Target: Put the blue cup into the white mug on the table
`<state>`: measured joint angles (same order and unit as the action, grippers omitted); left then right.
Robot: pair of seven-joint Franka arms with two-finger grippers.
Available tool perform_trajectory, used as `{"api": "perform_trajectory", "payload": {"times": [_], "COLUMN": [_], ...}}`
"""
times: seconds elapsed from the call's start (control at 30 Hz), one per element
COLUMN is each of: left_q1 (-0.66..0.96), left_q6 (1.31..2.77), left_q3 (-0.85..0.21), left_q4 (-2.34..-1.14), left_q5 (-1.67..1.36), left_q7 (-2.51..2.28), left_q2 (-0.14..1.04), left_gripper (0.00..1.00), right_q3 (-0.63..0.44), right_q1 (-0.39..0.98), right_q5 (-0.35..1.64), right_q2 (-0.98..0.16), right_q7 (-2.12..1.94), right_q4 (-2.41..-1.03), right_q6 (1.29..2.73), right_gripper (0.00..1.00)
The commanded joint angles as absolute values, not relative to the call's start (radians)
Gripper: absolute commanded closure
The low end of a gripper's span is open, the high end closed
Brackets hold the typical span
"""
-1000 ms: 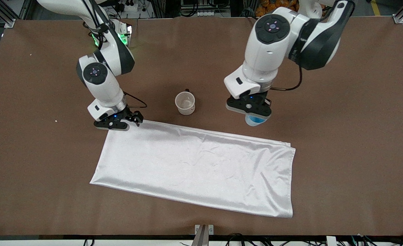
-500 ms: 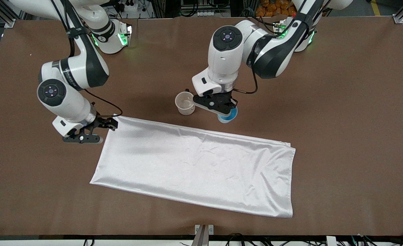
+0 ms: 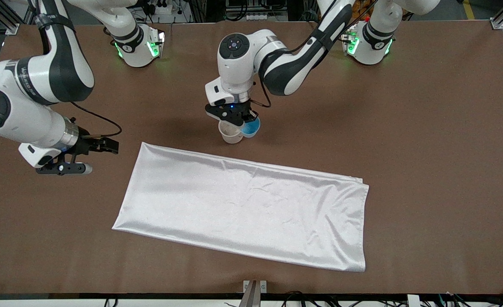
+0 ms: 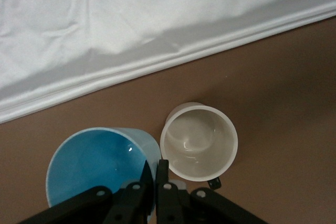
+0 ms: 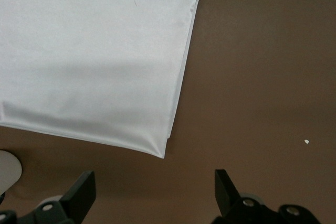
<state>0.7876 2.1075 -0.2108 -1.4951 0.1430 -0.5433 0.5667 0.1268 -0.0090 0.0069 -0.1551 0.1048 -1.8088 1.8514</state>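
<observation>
The blue cup (image 3: pixel 251 127) hangs upright in my left gripper (image 3: pixel 243 121), which is shut on its rim. In the left wrist view the fingers (image 4: pixel 163 174) pinch the wall of the blue cup (image 4: pixel 97 166) right beside the white mug (image 4: pixel 199 142). The white mug (image 3: pixel 230 133) stands upright on the brown table (image 3: pixel 426 128), and its inside holds nothing. Its black handle (image 4: pixel 213 183) just shows. The cup is beside the mug's rim, toward the left arm's end. My right gripper (image 3: pixel 104 146) is open over bare table with nothing between its fingers.
A large white cloth (image 3: pixel 247 209) lies flat, nearer to the front camera than the mug. Its folded edge (image 4: pixel 173 59) runs close to the mug. One corner of the cloth (image 5: pixel 163 153) lies near my right gripper (image 5: pixel 153 187). A white crumb (image 5: pixel 306 141) sits on the table.
My left arm has carried the blue cup from the left arm's end across to right beside the mug. My right arm has drawn away from the cloth's corner toward its own end, still open.
</observation>
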Motion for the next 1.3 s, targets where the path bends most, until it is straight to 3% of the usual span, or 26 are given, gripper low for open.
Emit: {"api": "perform_trajectory", "payload": {"times": [0.0,0.4,1.27], "left_q1": [0.813,0.864,0.930], "left_q6": [2.118,2.146,2.194], "left_q3": [-0.201,-0.170,-0.138], "left_q4": [-1.456,-1.364,-1.365], "left_q5": [0.172,0.175,0.184], "left_q7": [-0.575,-0.624,-0.699], "left_q2": [0.592,0.676,0.738], "left_gripper": [1.00,1.00,1.00], "right_q3": [0.141,0.140,0.140], "right_q1": [-0.028,-0.032,-0.051], "right_q5": [0.031,0.032,0.021], "right_q2": [0.007,0.081,0.037], "right_q7": [0.080,0.081,0.075], "right_q4": [-1.965,-2.016,-1.638], "right_q6": [1.861,1.862,1.646], "right_gripper": [0.00,0.00,0.00]}}
